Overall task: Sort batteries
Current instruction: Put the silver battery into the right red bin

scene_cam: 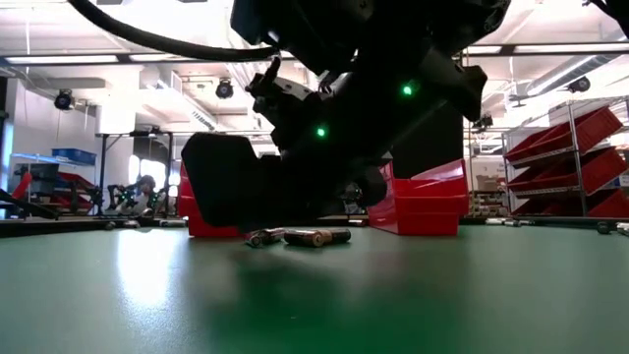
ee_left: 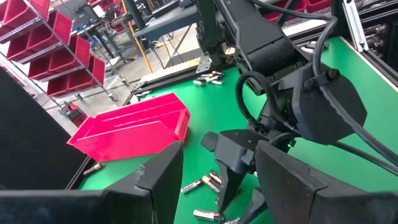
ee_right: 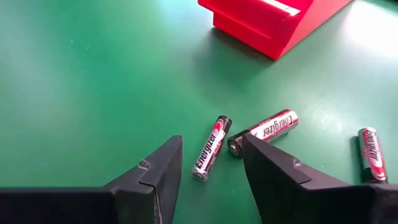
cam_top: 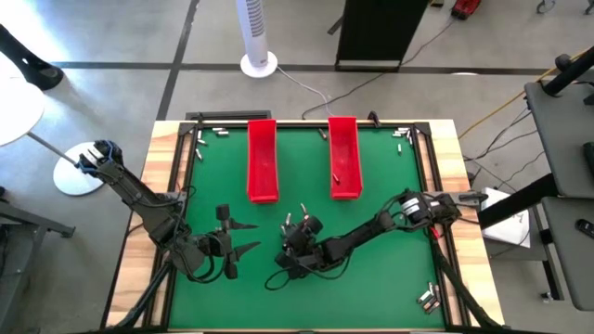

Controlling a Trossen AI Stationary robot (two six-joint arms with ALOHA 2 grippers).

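We list three batteries (ee_right: 212,148) lying on the green table (ee_right: 74,74) near a red tray (ee_right: 273,18). We see the right gripper (ee_right: 211,165) spread over them, empty; the left gripper (cam_top: 243,237) waits nearby, spread.

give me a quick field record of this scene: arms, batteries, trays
right gripper: open, low over the green mat, fingers either side of one battery
nearby batteries: two more loose by it
left gripper: open, holding nothing, waiting left of the right one
red trays: two side by side at the far end
other batteries: small clusters in the far corners and near right corner
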